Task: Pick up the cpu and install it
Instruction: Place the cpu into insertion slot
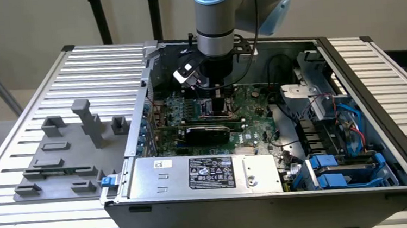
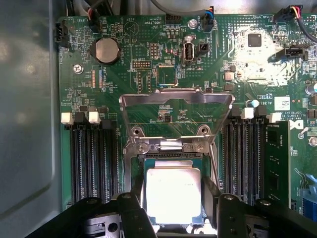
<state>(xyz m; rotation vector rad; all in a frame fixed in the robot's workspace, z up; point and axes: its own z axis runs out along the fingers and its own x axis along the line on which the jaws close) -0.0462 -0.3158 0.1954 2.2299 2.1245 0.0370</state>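
Where my gripper's [image 2: 174, 198] black body crosses the wrist view, one edge of the cpu [image 2: 173, 191] is cut off, so I cannot tell whether the chip sits in the socket [image 2: 168, 161] or hangs just above it. My fingers [image 2: 137, 191] stand one on each side of the cpu and seem to press against its edges, so I take it that I am gripping it. What I can see of the chip is a flat square with a bright silvery-white top, washed out by glare, and a thin green rim. The metal load plate [image 2: 176, 99] stands swung open just beyond the socket, between the memory slots [image 2: 91, 158]. In the exterior view my gripper [image 1: 217, 97] reaches down onto the motherboard [image 1: 252, 126] inside the open computer case [image 1: 269, 209], and it covers the socket there.
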